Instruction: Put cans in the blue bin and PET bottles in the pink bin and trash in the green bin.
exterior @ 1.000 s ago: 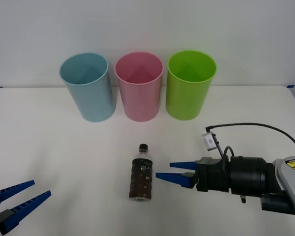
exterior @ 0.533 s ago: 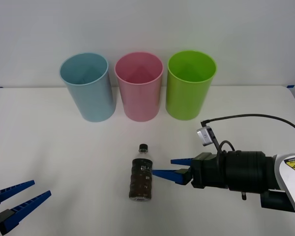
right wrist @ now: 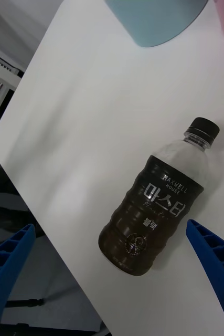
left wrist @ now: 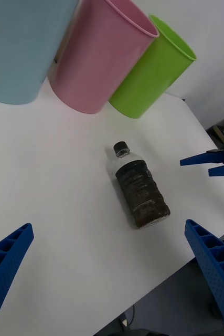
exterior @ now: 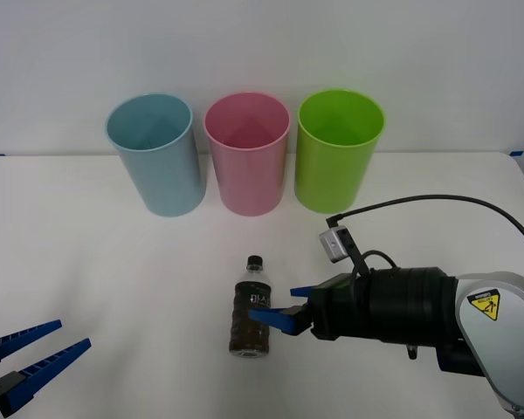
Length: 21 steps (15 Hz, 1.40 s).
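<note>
The PET bottle [right wrist: 156, 202] lies on its side on the white bench [exterior: 113, 279], and its dark label reads "MAXWELL HOUSE" in small white capitals above larger Korean lettering, "마스터", with a smaller Korean word and a round emblem beneath. Its black cap [right wrist: 203, 128] points toward the bins.

The right end effector [exterior: 278, 307] reaches in well above the bench from the robot's right, forearm slanting downward, a yellow warning sticker [exterior: 487, 305] on its pale housing and a black cable looping over the wrist. Its blue ribbed fingers [exterior: 271, 319] are spread apart, and the bottle lies well below and ahead of their tips; in the right wrist view it sits between the two fingers [right wrist: 214, 262], not clamped.

Beyond the bottle, farther from this end effector, stand the blue bin [exterior: 155, 157], the pink bin [exterior: 248, 155] and the green bin [exterior: 336, 153] in a row, upright, the blue one farthest across.

The left end effector [exterior: 31, 353] hovers well above the near bench edge, fingers apart, well away from the bottle.
</note>
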{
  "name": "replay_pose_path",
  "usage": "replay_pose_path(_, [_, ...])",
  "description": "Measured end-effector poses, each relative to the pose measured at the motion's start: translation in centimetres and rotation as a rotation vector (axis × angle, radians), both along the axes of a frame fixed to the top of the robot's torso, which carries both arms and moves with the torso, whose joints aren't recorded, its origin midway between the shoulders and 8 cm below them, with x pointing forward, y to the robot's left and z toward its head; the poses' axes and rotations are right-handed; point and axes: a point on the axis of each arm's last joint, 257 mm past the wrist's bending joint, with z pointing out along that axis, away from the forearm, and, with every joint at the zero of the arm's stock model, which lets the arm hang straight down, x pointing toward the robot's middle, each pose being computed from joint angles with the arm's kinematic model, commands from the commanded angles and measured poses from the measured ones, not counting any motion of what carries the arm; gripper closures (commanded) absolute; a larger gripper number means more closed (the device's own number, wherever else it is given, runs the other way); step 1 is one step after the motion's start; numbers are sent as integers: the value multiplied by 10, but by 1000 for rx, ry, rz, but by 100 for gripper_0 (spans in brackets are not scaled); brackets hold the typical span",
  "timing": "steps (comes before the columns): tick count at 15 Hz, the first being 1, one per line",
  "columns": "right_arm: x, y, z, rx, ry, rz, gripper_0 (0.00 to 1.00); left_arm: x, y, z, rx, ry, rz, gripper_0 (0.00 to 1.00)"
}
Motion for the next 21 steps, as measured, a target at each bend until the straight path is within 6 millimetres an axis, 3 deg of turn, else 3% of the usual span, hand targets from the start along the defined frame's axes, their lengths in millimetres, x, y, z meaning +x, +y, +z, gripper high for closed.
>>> replay_pose_path(8, [7, 13, -17, -148, -14, 0, 0, 0, 0, 0, 0, 0, 0, 0])
replay_pose_path(14, [15, 10, -26, -264, -49, 8, 0, 0, 0, 0, 0, 0, 0, 0])
replay_pose_path(21, [16, 29, -48, -275, 28, 15, 0, 0, 0, 0, 0, 0, 0, 0])
